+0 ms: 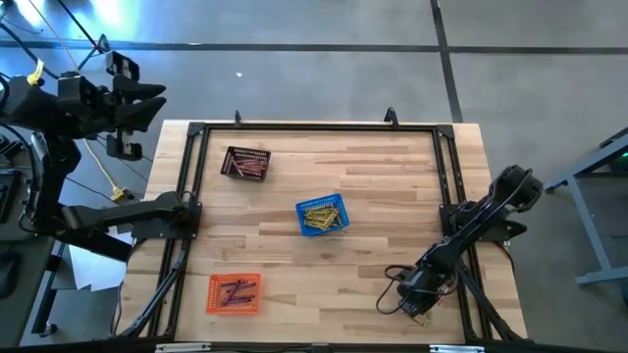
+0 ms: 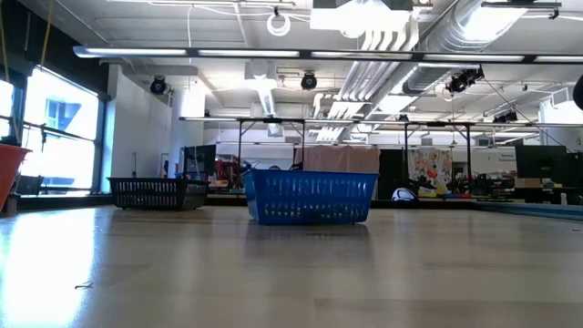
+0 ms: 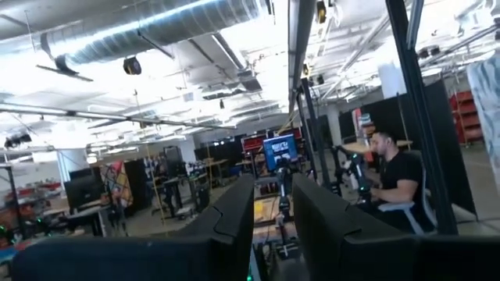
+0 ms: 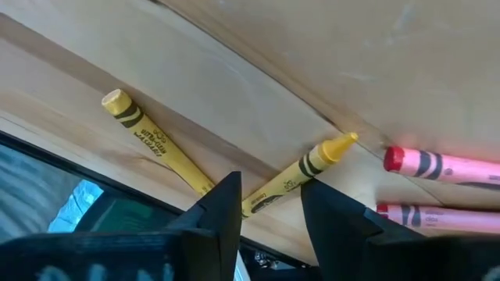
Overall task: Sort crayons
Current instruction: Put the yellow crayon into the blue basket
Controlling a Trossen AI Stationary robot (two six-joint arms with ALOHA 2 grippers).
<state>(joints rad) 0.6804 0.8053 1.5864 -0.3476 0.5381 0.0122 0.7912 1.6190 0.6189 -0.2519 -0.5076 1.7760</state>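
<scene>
Hovering low at the wooden desk's (image 1: 373,255) near edge, the right end effector (image 4: 269,204) stands released around a yellow wax crayon (image 4: 301,173); another yellow crayon (image 4: 156,147) and two pink crayons (image 4: 445,165) lie beside it. Label print is unreadable. The raised left end effector (image 3: 272,218) is not clenched but partly open.

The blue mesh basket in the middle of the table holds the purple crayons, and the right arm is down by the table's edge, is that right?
Not quite. The blue mesh basket in the middle of the wooden table holds yellow crayons, not purple ones, as the high view shows. The right gripper is indeed down by the table's edge.
</scene>
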